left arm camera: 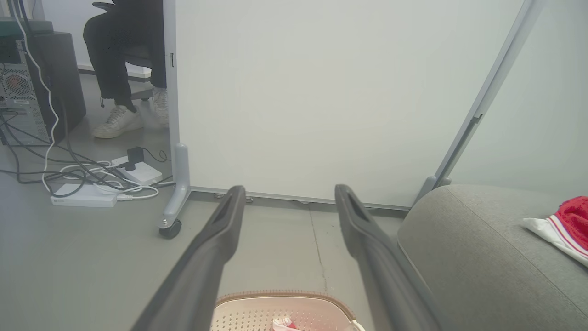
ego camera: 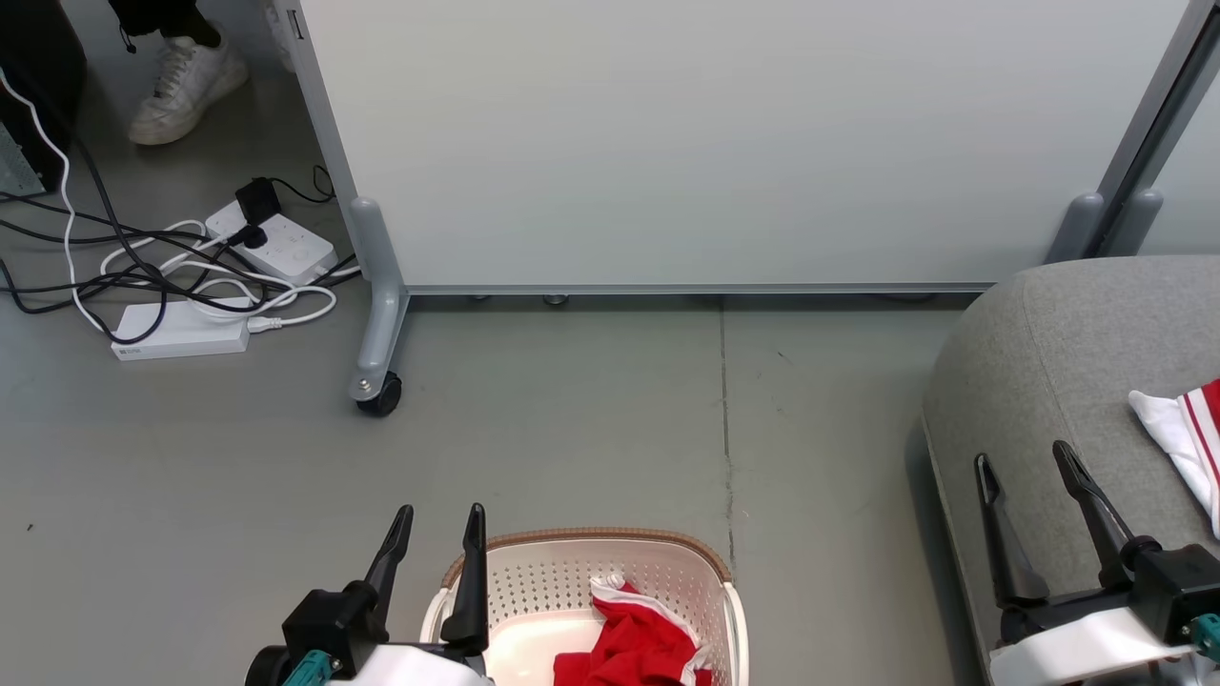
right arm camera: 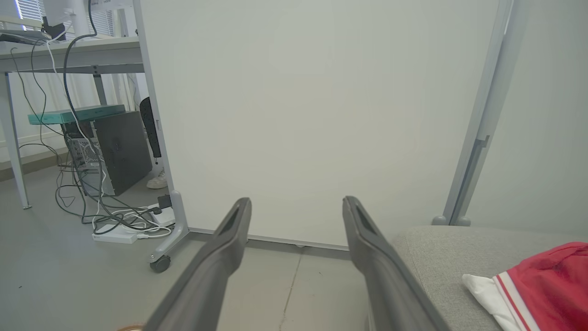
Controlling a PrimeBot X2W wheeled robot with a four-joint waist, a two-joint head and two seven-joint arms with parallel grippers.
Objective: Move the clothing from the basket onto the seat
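On the grey floor in front of the robot sits the basket (ego camera: 572, 538), low centre in the head view, with one red garment (ego camera: 634, 648) crumpled inside toward its right side, white trim showing. A second garment (ego camera: 1187, 433) already lies on the seat (ego camera: 1048, 362), off to the robot's right (white striped edge in the head view, more red in the right wrist view). The left gripper (ego camera: 440, 514) hovers at the basket's left rim, fingers spread, empty. The right gripper (ego camera: 1022, 455) hangs over the seat near its left edge, jaws wide apart, holding nothing, near the second garment but not touching it. Behind stand a white divider panel (ego camera: 715, 143) on a caster (ego camera: 379, 395), power strips (ego camera: 286, 248) with tangled cables, and a person's white shoe (ego camera: 186, 86) at far left.
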